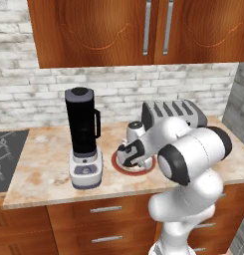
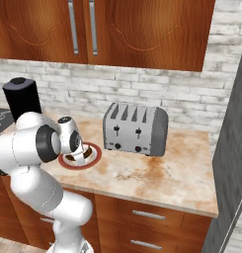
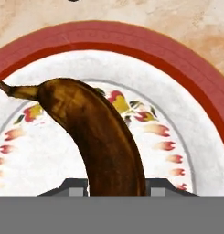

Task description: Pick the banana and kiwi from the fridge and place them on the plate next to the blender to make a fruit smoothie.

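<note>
The dark brown banana lies curved over the white centre of the red-rimmed plate, its stem pointing left in the hand view. My gripper is low over the plate, and its two fingertips stand open on either side of the banana. From the base, the gripper hangs over the plate, just right of the tall black blender. The right base view shows the gripper, the plate and the blender behind my arm. The kiwi is out of view.
A silver four-slot toaster stands right of the plate. A dark stovetop lies left of the blender. A tall grey panel closes the counter's right end; whether it is the fridge I cannot tell. Wooden cabinets hang overhead.
</note>
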